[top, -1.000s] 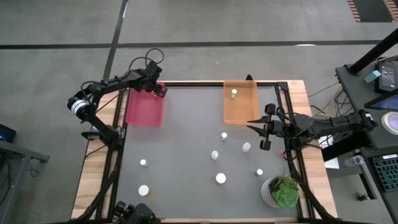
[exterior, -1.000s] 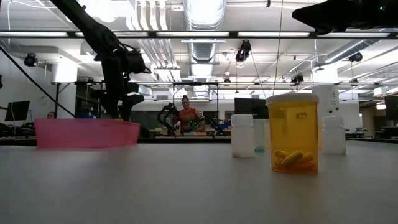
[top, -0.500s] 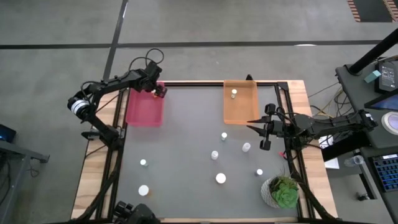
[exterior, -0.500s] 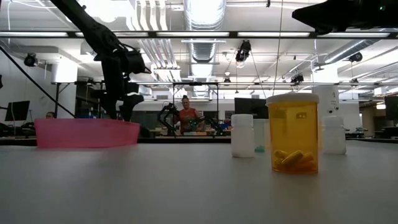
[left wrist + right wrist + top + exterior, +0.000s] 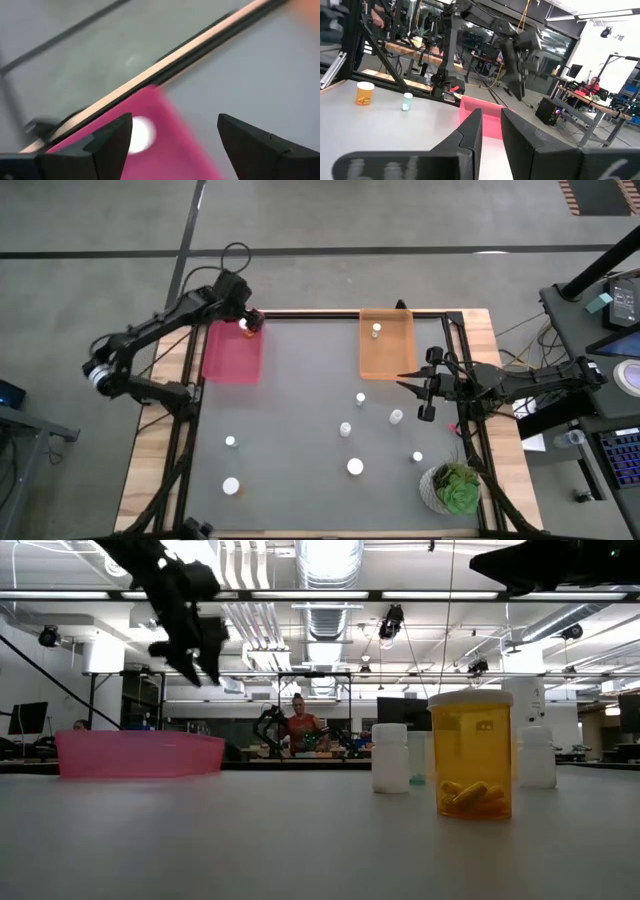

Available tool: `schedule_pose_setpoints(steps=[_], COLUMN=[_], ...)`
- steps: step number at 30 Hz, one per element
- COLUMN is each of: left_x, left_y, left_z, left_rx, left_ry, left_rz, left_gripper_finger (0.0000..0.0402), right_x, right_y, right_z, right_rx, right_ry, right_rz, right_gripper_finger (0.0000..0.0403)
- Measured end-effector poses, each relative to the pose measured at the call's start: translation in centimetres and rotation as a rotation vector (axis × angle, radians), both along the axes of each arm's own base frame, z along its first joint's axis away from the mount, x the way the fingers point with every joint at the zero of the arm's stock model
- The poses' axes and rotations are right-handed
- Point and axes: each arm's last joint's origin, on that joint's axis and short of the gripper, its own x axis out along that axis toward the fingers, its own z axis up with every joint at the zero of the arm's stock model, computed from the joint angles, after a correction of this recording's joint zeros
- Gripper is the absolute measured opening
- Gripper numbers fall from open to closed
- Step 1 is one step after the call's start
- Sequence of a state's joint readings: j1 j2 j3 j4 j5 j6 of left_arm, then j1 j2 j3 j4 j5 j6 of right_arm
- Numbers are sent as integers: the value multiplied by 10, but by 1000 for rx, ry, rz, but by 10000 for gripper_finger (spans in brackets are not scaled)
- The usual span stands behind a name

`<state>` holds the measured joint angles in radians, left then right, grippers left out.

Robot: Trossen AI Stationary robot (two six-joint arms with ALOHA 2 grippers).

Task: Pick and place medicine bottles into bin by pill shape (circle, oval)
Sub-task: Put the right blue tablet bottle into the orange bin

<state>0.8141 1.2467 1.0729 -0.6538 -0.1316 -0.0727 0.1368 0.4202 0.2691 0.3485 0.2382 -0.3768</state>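
My left gripper (image 5: 172,140) has lifted, jaws spread and empty; bottle (image 5: 139,134) now lies below them in pink bin (image 5: 232,355). Right gripper (image 5: 428,385) idle, nearly closed.

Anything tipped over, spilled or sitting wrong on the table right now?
Nothing stands out. The loose medicine bottles stand upright on the table, one sits in the orange bin, one white cap shows in the pink bin, and the plant stays in its corner.

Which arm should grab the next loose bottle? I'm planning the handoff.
Probably the right: the right gripper hovers beside the loose bottles mid-table, while the left gripper, open, is far off above the pink bin.
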Motion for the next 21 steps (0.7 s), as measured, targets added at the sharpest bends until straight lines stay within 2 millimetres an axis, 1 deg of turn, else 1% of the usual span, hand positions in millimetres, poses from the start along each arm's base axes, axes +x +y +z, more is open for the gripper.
schedule_pose_setpoints(steps=[2, 4, 7, 11, 15, 18, 21], left_x=[6, 14, 26, 41, 47, 47, 46], left_y=[-17, -36, -66, -108, -141, -161, -174], left_z=[11, 19, 20, 11, -1, -10, -16], left_rx=[40, 87, 141, 201, 235, 261, 292], left_ry=[-78, -150, -240, -373, -466, -487, -485], left_rz=[-89, -181, -322, -512, -667, -775, -858], left_gripper_finger=[276, 276, 276, 276, 276, 276, 276], right_x=[0, 0, 1, 6, 14, 20, 26], right_y=[0, 0, 0, 1, 2, 3, 4], right_z=[0, 0, -1, -5, -12, -19, -26], right_rx=[7, 13, 29, 71, 142, 215, 269], right_ry=[-1, -2, 3, 37, 85, 126, 171], right_rz=[1, 2, 4, 8, 12, 14, 9], right_gripper_finger=[63, 63, 63, 63, 63, 63, 63])
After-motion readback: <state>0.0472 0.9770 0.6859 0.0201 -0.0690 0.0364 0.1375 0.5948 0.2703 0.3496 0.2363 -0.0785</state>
